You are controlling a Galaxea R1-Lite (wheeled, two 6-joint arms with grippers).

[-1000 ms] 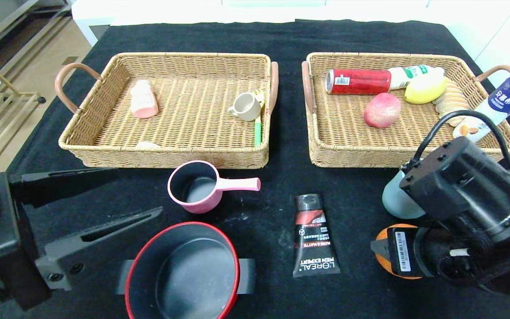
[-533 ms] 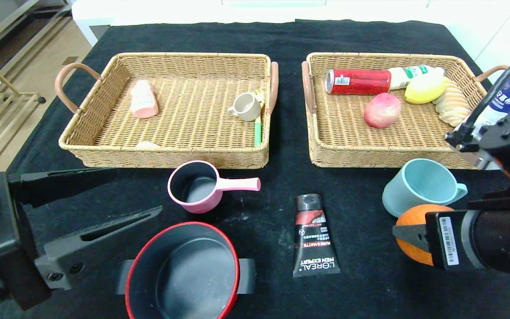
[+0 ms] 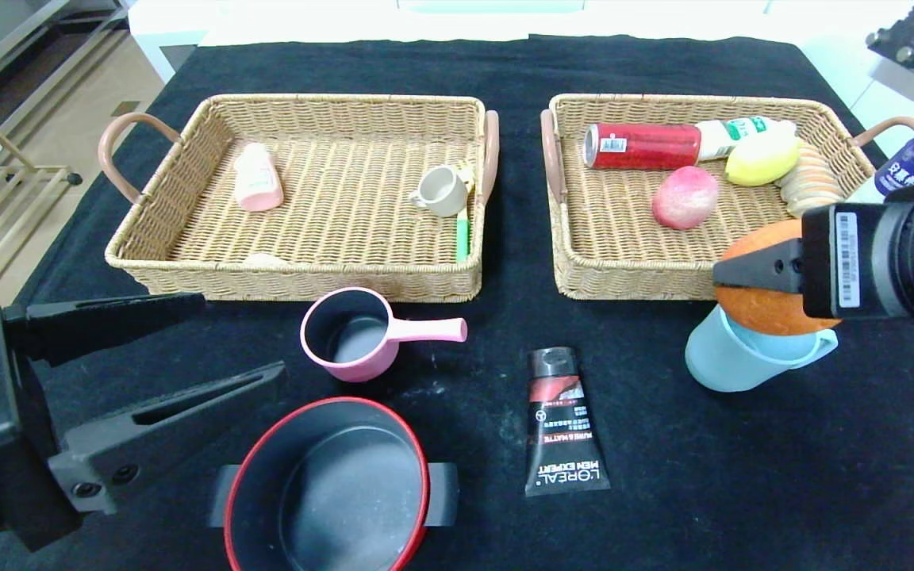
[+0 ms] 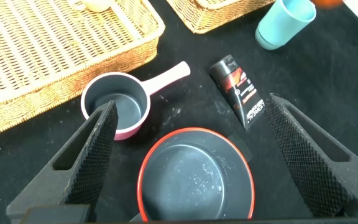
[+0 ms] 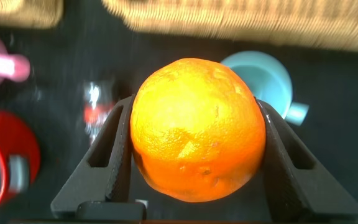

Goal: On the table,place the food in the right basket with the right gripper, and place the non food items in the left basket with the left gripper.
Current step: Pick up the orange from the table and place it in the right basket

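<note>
Above pale blue plastic cup [image 3: 731, 361], near right wicker basket [image 3: 584, 270]: right claw [image 3: 731, 274] pinched round orange fruit [image 3: 770, 277], mid-carry. Next: shift over basket floor, lower, release. Left claw [image 3: 163, 353] spread wide, idle near red-rimmed black pot [image 3: 330, 484].

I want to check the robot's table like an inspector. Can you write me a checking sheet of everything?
Surface: black cloth table.
Job's things: orange held by right gripper near right basket; left basket holds small items.
Clutter: pink pan, red pot, tube, blue cup on the table.
Grippers: left gripper open, empty, above the pot.
Cables: nothing seen.
Surroundings: floor on the left.
</note>
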